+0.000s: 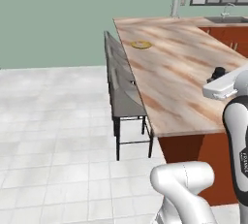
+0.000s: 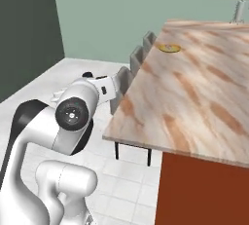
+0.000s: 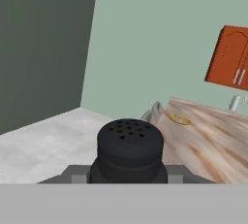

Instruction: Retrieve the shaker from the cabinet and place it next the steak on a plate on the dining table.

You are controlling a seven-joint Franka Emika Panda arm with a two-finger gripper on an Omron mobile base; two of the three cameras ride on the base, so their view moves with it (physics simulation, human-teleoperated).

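Note:
The shaker [image 3: 130, 143], black with a holed top, sits between my fingertips, and my gripper [image 3: 128, 172] is shut on it. From the left base view the shaker [image 1: 219, 71] and gripper [image 1: 216, 76] hang over the right side of the dining table [image 1: 169, 77]. The plate [image 1: 141, 44], yellow-rimmed, lies far up the table near its left edge; it also shows as the plate [image 2: 169, 48] and the plate [image 3: 180, 119]. The steak is too small to make out. The cabinet [image 3: 231, 58] hangs on the far wall.
Grey stools [image 1: 121, 87] line the table's left side over a white tiled floor [image 1: 53, 136]. A pale bottle-like item [image 1: 175, 7] stands at the table's far end, with a sink [image 1: 227, 18] to its right. A dark wall [image 2: 24, 29] stands to the left.

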